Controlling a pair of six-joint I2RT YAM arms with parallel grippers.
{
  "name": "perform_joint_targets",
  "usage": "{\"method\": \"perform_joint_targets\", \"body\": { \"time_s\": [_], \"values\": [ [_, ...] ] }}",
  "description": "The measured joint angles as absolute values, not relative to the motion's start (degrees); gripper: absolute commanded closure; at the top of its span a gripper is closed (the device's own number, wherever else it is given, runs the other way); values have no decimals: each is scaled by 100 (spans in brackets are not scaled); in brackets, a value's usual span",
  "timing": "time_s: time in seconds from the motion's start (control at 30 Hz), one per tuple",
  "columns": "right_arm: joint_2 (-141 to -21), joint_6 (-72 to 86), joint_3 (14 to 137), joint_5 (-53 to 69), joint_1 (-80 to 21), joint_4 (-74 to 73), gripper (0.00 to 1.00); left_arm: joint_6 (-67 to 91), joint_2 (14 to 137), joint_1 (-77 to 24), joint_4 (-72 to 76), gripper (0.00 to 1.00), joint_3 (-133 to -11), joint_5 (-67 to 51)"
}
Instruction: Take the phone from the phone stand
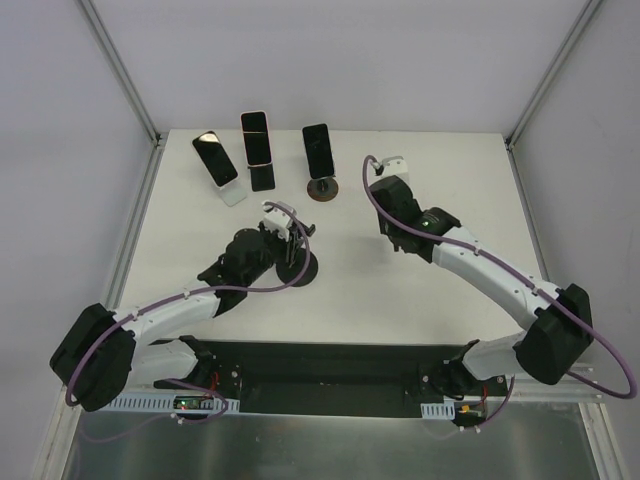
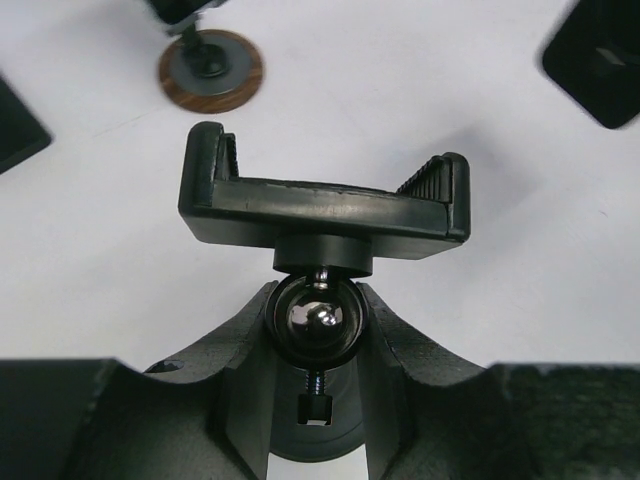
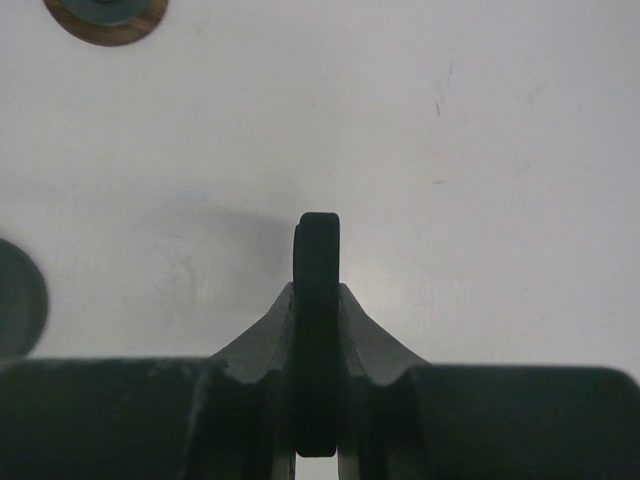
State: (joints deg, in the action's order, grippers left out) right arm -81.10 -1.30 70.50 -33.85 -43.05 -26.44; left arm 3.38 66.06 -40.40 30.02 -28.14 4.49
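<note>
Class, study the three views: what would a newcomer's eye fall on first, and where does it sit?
The empty black clamp stand at mid-table, its shiny ball joint gripped by the left tool. Next, farther right, the right tool pinching a thin black slab edge-on, probably the phone. Three phones stand propped along the far edge of the table.

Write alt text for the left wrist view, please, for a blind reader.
The left gripper clamps the chrome ball joint of a black phone stand whose cradle is empty. A wooden-based stand sits beyond on the white table.
</note>
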Motion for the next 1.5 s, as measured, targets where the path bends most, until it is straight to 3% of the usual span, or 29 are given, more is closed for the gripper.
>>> {"method": "perform_joint_targets", "body": {
  "time_s": [0.17,0.73,0.97,1.1,1.2,1.23,1.3,1.33,1.5],
  "values": [
    [-7550,-163,6412,-3374,-3946,-2703,99,342,6357,-3264,2633,100,-2821,668],
    [-6228,-451,5457,-3092,-2965,-2805,99,141,6198,843,1319,100,-3330,893],
    [-6101,-515,5395,-3004,-2679,-2952,99,51,6541,1667,1007,100,-3741,967],
    [-6121,-502,5395,-3061,-2497,-3118,99,56,6554,1699,840,82,-3820,976],
    [-6272,-456,5422,-3118,-2287,-3306,99,62,6508,1684,683,61,-3850,1013],
    [-6342,-429,5437,-3127,-2228,-3369,99,62,6484,1671,620,49,-3859,1044],
    [-6569,-351,5544,-3166,-2099,-3581,99,12,6423,1564,421,36,-3900,1203],
    [-6702,-307,5621,-3199,-2043,-3684,99,-14,6392,1485,344,25,-3924,1275],
    [-7483,-123,6259,-3540,-1828,-4217,100,-156,6071,945,-62,7,-4132,1737]
  ]
}}
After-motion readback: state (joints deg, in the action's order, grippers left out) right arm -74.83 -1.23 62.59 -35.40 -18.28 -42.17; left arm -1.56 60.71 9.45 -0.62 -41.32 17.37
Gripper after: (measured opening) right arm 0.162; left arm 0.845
